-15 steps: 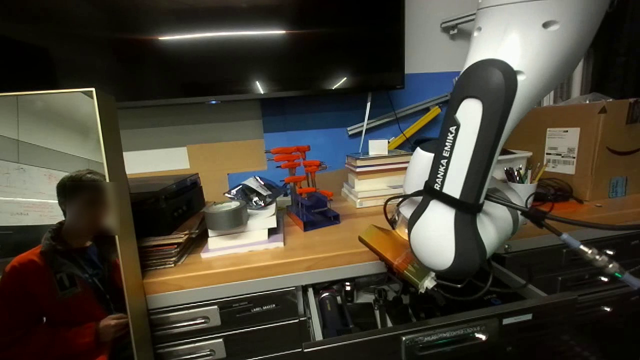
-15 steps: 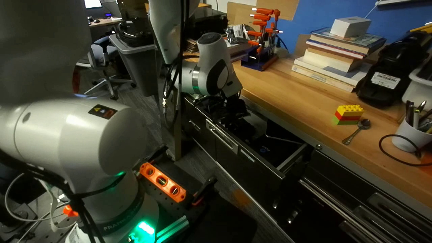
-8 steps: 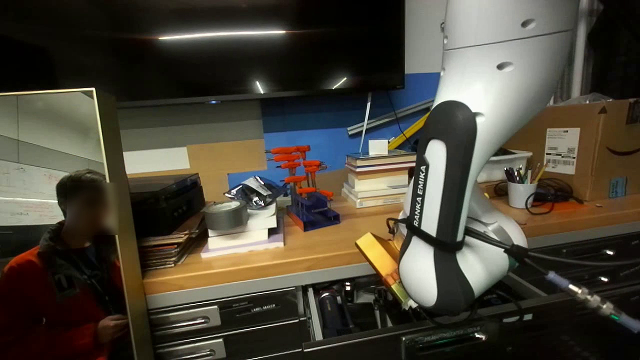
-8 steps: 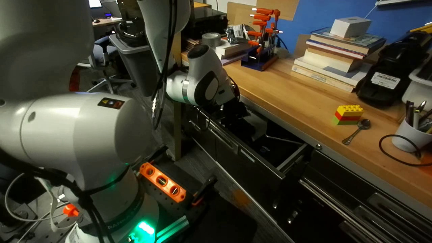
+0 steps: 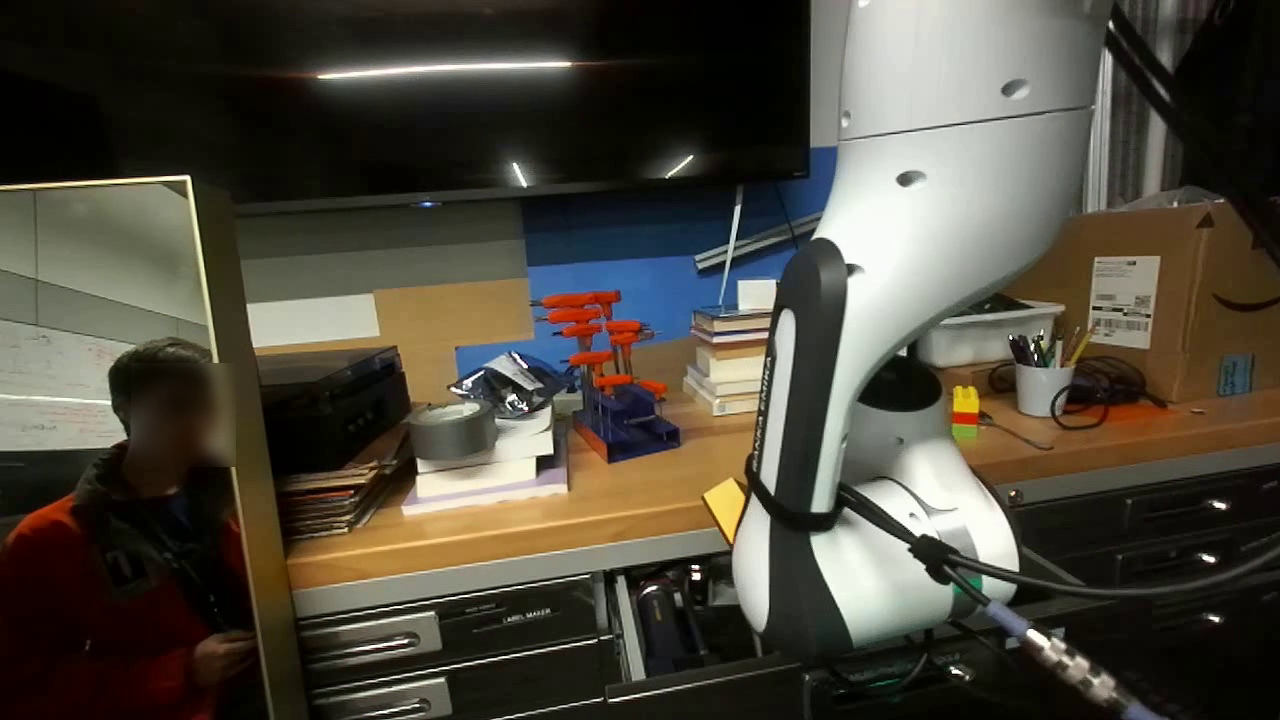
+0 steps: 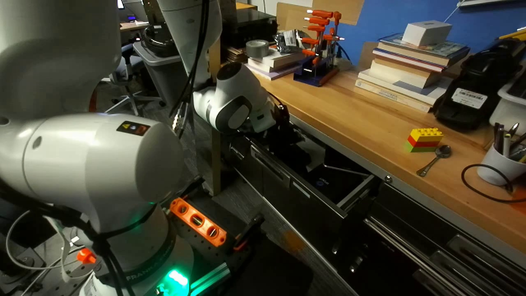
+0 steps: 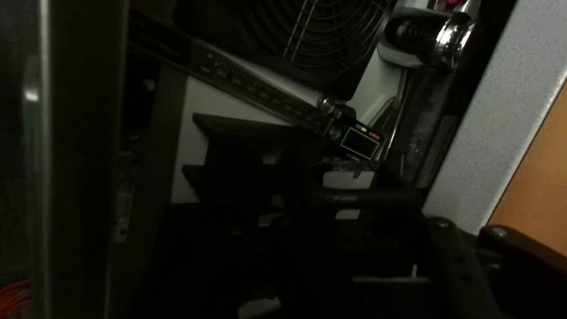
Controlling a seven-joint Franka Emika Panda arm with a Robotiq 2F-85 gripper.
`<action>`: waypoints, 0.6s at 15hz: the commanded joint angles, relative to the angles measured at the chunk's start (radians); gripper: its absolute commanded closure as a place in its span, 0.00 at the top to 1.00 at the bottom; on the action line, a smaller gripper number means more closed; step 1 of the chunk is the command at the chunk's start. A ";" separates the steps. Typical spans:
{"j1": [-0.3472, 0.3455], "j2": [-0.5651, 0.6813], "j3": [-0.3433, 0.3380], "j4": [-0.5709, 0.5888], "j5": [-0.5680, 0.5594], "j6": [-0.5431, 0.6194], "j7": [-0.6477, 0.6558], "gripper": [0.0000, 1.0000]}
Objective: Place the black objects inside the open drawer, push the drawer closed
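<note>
The open drawer (image 6: 314,216) is a wide dark-grey metal one, pulled out under the wooden bench; its front also shows in an exterior view (image 5: 700,682). Its front wall (image 7: 84,177) stands at the left of the wrist view. Inside it are black pieces (image 7: 248,141) with slots and flanges, partly lost in shadow. My gripper (image 7: 350,226) is low in the drawer over these black pieces. It is dark in an exterior view (image 6: 281,137); the arm hides it in the other picture of the bench. Its fingers merge with the black shapes, so I cannot tell whether it grips one.
Digital calipers (image 7: 266,91), a black fan grille (image 7: 328,35) and a shiny metal cylinder (image 7: 421,40) lie in the drawer. The bench edge (image 7: 500,110) runs close beside the gripper. Bench items include a hex-key stand (image 6: 316,72), toy bricks (image 6: 424,140) and a spoon (image 6: 435,159).
The arm and wrist have moved left and lower in both exterior views, but the gripper has mostly turned in place. The bricks and spoon behind the arm are now uncovered. The drawer has not moved.
</note>
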 commanded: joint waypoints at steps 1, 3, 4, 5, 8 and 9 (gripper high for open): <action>-0.053 0.003 0.082 0.035 0.127 0.070 -0.123 0.25; 0.021 0.000 0.015 0.027 0.114 0.072 -0.094 0.25; 0.030 0.001 0.007 0.030 0.117 0.077 -0.094 0.25; 0.036 0.001 0.003 0.031 0.117 0.080 -0.093 0.25; -0.060 0.009 0.111 0.057 0.184 0.116 -0.177 0.25; -0.087 0.013 0.141 0.065 0.201 0.126 -0.201 0.25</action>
